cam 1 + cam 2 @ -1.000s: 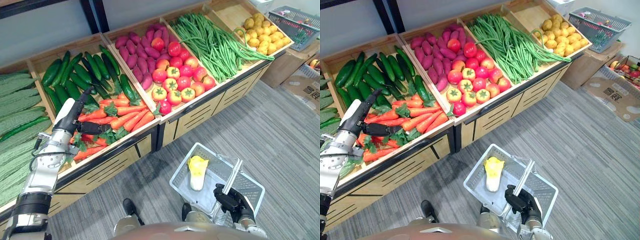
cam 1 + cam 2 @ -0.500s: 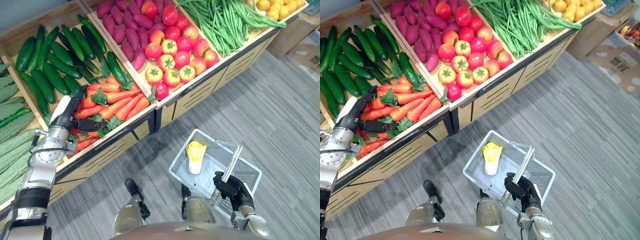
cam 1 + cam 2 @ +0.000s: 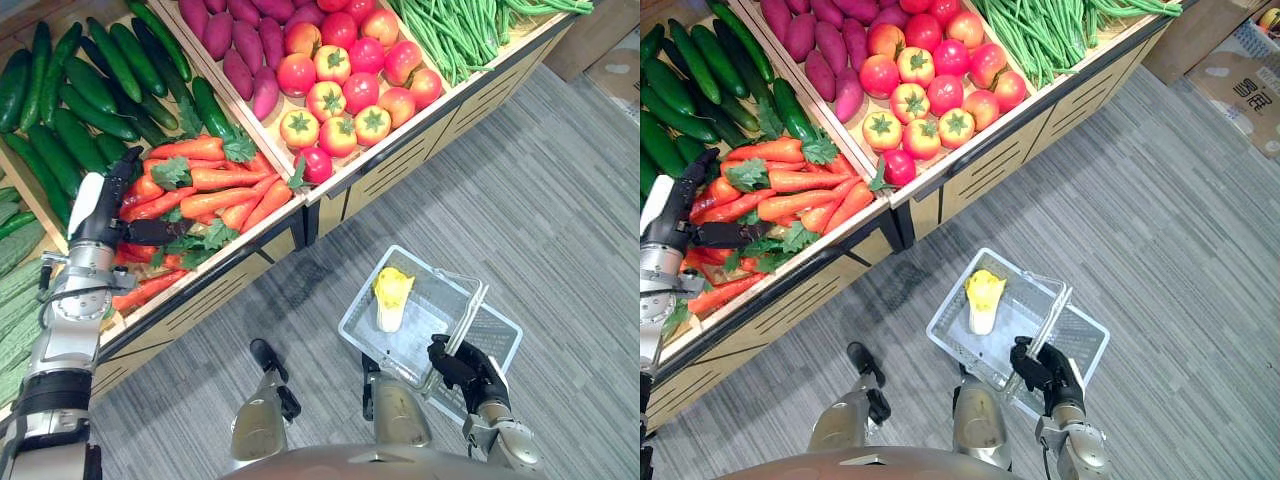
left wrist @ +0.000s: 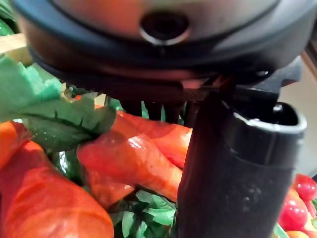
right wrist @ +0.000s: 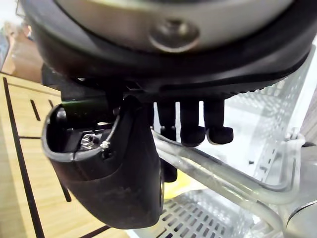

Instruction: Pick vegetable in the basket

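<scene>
A light grey plastic basket (image 3: 428, 322) hangs low at the right, in front of the stand, with my right hand (image 3: 462, 367) shut on its handle (image 5: 218, 173). A yellow and white leafy vegetable (image 3: 391, 296) lies inside it. My left hand (image 3: 100, 215) rests over the left end of the carrot pile (image 3: 215, 195) in the wooden stand. Its fingers are straight and its thumb (image 4: 233, 163) sticks out sideways across the carrots. Orange carrots (image 4: 129, 158) with green tops lie right against that hand.
The wooden stand (image 3: 350, 175) holds bins of cucumbers (image 3: 90, 80), purple sweet potatoes (image 3: 230, 40), tomatoes (image 3: 340, 90) and green beans (image 3: 450, 30). Ribbed green gourds (image 3: 15, 300) lie at the far left. Grey floor (image 3: 560, 200) spreads to the right.
The whole picture has shifted as the camera tilted down. My left hand stays at the carrots' left end, and my right hand keeps its hold on the basket handle.
</scene>
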Controlling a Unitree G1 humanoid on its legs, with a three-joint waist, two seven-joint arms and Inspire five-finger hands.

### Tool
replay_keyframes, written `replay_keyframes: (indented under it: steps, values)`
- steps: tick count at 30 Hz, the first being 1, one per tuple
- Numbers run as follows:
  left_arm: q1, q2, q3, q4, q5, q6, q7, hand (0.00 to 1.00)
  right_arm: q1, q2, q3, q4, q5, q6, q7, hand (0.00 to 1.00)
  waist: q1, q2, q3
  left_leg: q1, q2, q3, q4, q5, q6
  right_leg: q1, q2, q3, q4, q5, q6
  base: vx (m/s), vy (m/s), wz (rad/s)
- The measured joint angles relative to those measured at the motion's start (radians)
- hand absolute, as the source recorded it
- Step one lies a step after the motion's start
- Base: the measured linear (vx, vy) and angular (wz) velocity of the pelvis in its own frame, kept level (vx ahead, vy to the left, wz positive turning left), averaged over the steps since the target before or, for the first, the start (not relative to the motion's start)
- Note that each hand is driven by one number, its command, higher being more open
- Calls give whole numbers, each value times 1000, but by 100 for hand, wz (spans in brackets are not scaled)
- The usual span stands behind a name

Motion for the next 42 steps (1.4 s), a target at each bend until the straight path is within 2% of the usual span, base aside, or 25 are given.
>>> replay_keyframes:
  steps: [16, 22, 27, 29, 30, 35, 40, 42]
  values:
    - [-3, 4, 10, 9, -3, 21, -43, 0, 1, 1, 0, 1, -1, 0, 0, 0, -7, 2, 1, 23, 7, -6, 20, -10, -3, 37, 1, -5, -8, 0, 0, 13, 5, 0]
    - [-20, 44, 10, -11, -3, 24, -45, 0, 6, 1, -23, 4, 1, 0, 0, 0, -6, 10, -6, 40, 6, -11, 18, -10, -3, 55, 1, -10, -11, 0, 0, 0, 0, 0]
    - [-32, 58, 10, -71, -5, 24, -45, 0, 11, 2, -135, 6, 4, 1, -1, 0, -7, 25, -36, 74, 1, -11, -1, -7, -4, 89, 1, -12, -22, 0, 0, 14, 7, 0]
    - [-34, 69, 10, -107, -5, 21, -45, 0, 11, 2, -214, 11, 13, 2, -5, 0, -10, 30, -78, 87, -3, -10, -22, 2, -8, 97, 3, -13, -29, 1, 1, 39, 10, -1]
    - [-34, 72, 10, -115, -5, 21, -45, 0, 10, 2, -230, 11, 17, 2, -6, 0, -10, 30, -81, 99, -4, -8, -28, 3, -8, 106, 4, -13, -30, 1, 1, 62, 18, -2]
    - [-41, 82, 8, -190, -17, 18, -45, 0, 8, 2, -366, 12, 54, 3, -21, 0, -23, 18, -147, 127, -8, -8, -37, 3, -9, 140, 3, -13, -47, 3, 5, 27, 12, -1]
    - [-40, 82, -14, -277, -17, 15, -48, 0, -4, -17, -518, 12, 58, 8, -36, 0, -39, 5, -189, 161, -10, -7, -39, -1, -15, 167, 3, -12, -54, 4, 7, -11, 4, -1]
    - [-40, 82, -18, -308, -18, -4, -55, 0, -12, -28, -609, 11, 59, 10, -47, 0, -56, 3, -222, 167, -11, -4, -40, -3, -17, 168, 2, -8, -50, 5, 9, -5, 10, -7]
